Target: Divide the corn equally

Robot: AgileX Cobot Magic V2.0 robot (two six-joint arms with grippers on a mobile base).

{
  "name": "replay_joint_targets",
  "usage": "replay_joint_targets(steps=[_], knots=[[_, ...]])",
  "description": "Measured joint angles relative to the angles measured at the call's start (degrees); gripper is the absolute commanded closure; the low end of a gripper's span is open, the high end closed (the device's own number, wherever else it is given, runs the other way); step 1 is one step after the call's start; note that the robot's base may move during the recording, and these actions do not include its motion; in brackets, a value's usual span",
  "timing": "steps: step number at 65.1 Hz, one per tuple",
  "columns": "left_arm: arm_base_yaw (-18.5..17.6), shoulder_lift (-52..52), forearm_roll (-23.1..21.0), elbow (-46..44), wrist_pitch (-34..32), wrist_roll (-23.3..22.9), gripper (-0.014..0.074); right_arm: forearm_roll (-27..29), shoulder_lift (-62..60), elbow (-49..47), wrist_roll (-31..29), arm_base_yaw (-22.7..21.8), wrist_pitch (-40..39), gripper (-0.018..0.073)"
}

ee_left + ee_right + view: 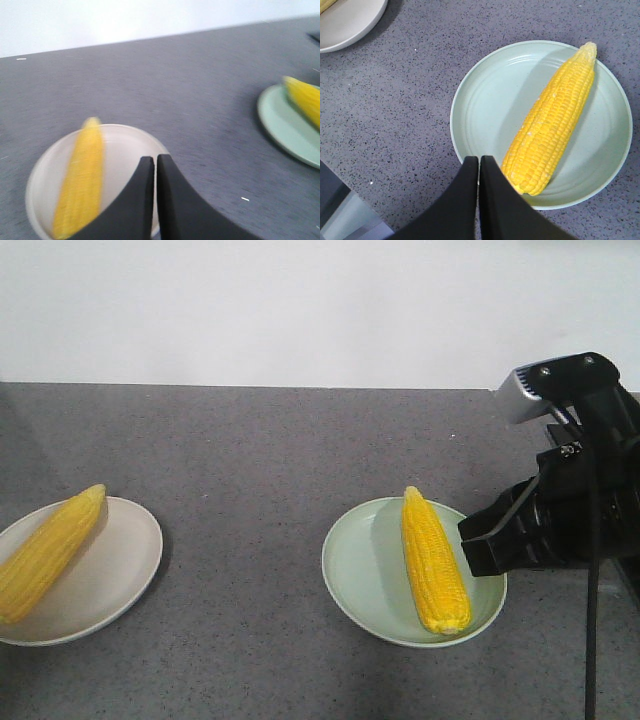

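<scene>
One cob of corn lies on a white plate at the left, and another cob of corn lies lengthwise on a pale green plate right of centre. My right gripper is shut and holds nothing; it hovers over the green plate's near rim, just beside the thick end of that corn. The left gripper is also shut and holds nothing, poised above the right side of the white plate with its corn to the left of it. The left arm is out of the front view.
Both plates sit on a grey speckled tabletop with a white wall behind it. The right arm's black body and camera housing stand right of the green plate. The table's edge shows at the lower left of the right wrist view.
</scene>
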Motion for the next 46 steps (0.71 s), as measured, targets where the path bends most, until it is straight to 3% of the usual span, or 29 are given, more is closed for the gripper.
replay_joint_targets(steps=[7,17,32,46], knots=[[0.7,-6.49,8.11,7.94,-5.35,-8.67,0.0604,0.0,0.0,0.0,0.0,0.0,0.0,0.0569],[3.78,-15.27,12.67,17.23,-9.62,-16.07,0.0604,0.0,0.0,0.0,0.0,0.0,0.0,0.0569],[5.13,-25.52,14.36,29.72,-20.0,-18.29,0.0604,0.0,0.0,0.0,0.0,0.0,0.0,0.0569],[5.13,-31.76,12.52,40.1,-33.23,-18.41,0.0604,0.0,0.0,0.0,0.0,0.0,0.01,0.0569]])
